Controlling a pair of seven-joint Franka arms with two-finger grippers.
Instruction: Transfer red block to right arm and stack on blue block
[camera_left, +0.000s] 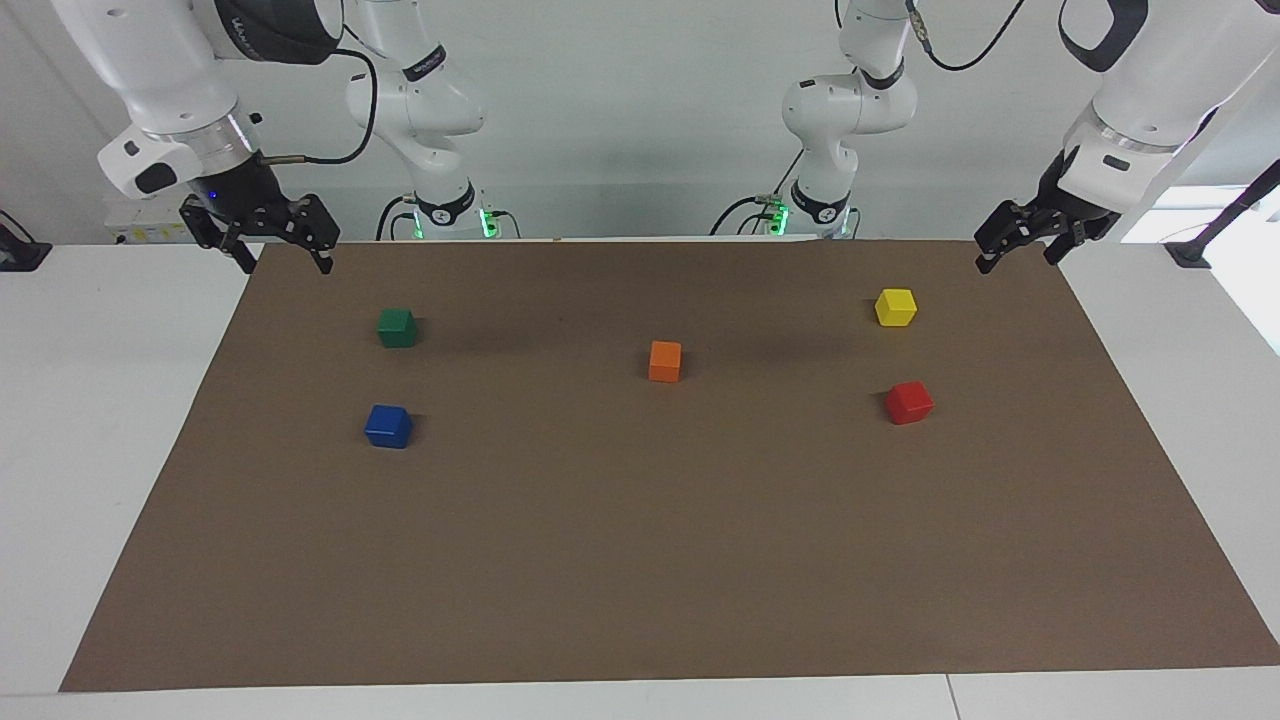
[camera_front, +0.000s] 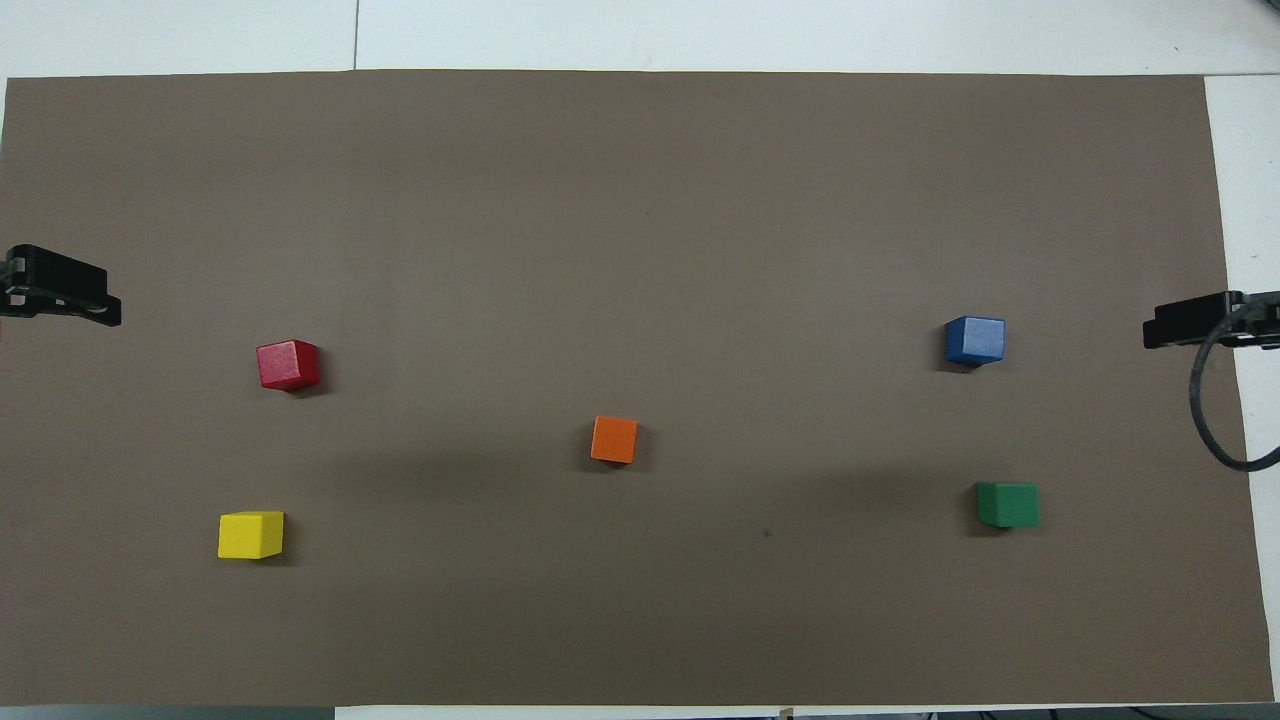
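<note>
Five cubes lie well apart on the brown mat (camera_left: 640, 560) covering the surface; none is stacked or touching another, so the task has not begun.

The red block (camera_left: 909, 402) sits toward the left arm's end, with the yellow block (camera_left: 895, 307) nearer the robots. The blue block (camera_left: 388, 426) sits toward the right arm's end, with the green block (camera_left: 397, 327) nearer the robots. The orange block (camera_left: 665, 361) is between the two pairs, about mid-mat.

Judgement on layout: red lies in the left arm's reach and blue in the right arm's, which explains the handover; one arm picks, the other stacks.

The left hand (camera_left: 1018, 255) hangs raised over the mat's edge, about midway along it, at its own end, released, grasping nothing. The right hand (camera_left: 282, 258), with a blue light at its base, hangs over the mat's edge, about midway along it, at its end, fingers spread, empty. Both arms wait.

View comparison: the facing view shows the arms, wrists and the hands' height above the surface. The overhead view shows only the dark tips of the left hand (camera_front: 62, 288) and right hand (camera_front: 1195, 320) at its edges, but gives the truer plan: red block (camera_front: 288, 364) and blue block (camera_front: 975, 339) lie about equally far from the robots.
</note>
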